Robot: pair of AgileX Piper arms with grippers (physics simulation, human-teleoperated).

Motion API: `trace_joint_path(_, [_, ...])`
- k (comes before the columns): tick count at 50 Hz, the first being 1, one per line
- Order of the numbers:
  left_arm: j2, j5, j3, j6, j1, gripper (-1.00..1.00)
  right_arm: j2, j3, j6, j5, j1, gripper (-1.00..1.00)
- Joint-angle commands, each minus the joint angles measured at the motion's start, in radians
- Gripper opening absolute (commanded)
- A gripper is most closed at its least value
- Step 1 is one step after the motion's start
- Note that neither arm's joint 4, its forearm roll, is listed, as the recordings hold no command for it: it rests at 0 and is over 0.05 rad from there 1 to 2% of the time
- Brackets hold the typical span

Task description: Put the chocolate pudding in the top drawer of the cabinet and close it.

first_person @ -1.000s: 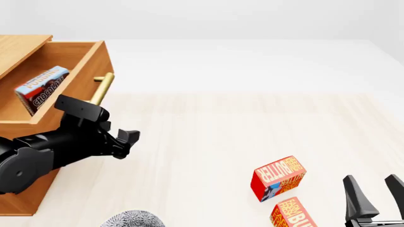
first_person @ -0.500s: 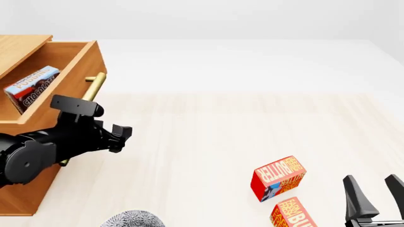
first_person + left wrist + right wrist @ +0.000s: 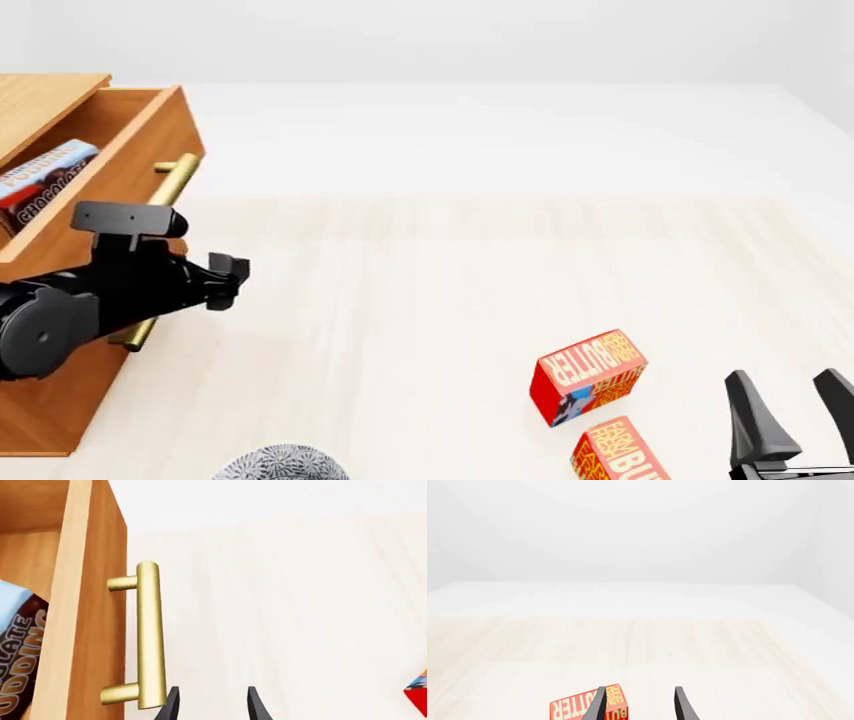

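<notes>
The light-brown cabinet (image 3: 54, 405) stands at the table's left edge. Its top drawer (image 3: 167, 125) is partly pulled out. The chocolate pudding (image 3: 40, 180) lies inside the drawer, leaning on its side; a brown and blue part of the chocolate pudding (image 3: 17, 670) shows in the left wrist view. My left gripper (image 3: 227, 280) is open right in front of the drawer front (image 3: 93, 605), one finger (image 3: 170, 707) beside the brass handle (image 3: 150, 630), nothing between the fingers. My right gripper (image 3: 794, 420) is open and holds nothing, low at the near right.
Two red-orange butter boxes (image 3: 587, 375) (image 3: 621, 455) lie near the right gripper; one butter box (image 3: 577, 710) sits just beside its fingers. A grey speckled object (image 3: 280, 465) pokes in at the near edge.
The top drawer has slid leftwards into the cabinet, carrying the pudding with it. My left arm has moved left with the drawer front. The right arm has not moved.
</notes>
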Motion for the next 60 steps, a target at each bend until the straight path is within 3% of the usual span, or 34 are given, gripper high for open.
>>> trace_joint_path(1, [-0.004, -0.015, 0.004, -0.041, 0.060, 1.00, 0.001, 0.000, 0.000, 0.000, -0.006, 1.00])
trace_joint_path(21, [0.123, -0.102, -0.004, -0.087, 0.160, 1.00, 0.001, 0.001, 0.001, 0.000, -0.006, 1.00])
trace_joint_path(35, [0.207, -0.097, -0.077, -0.066, 0.301, 1.00, 0.001, 0.001, 0.000, 0.000, -0.006, 1.00])
trace_joint_path(41, [0.179, -0.052, -0.107, -0.055, 0.355, 1.00, 0.001, 0.001, 0.001, -0.001, -0.007, 1.00])
trace_joint_path(47, [0.217, -0.071, -0.119, -0.083, 0.409, 1.00, 0.001, 0.001, 0.001, -0.001, -0.007, 1.00])
trace_joint_path(49, [0.238, -0.083, -0.122, -0.046, 0.435, 1.00, 0.001, 0.001, 0.000, -0.001, -0.007, 1.00])
trace_joint_path(60, [0.224, -0.083, -0.116, -0.102, 0.483, 1.00, 0.001, 0.001, 0.000, -0.001, -0.006, 1.00])
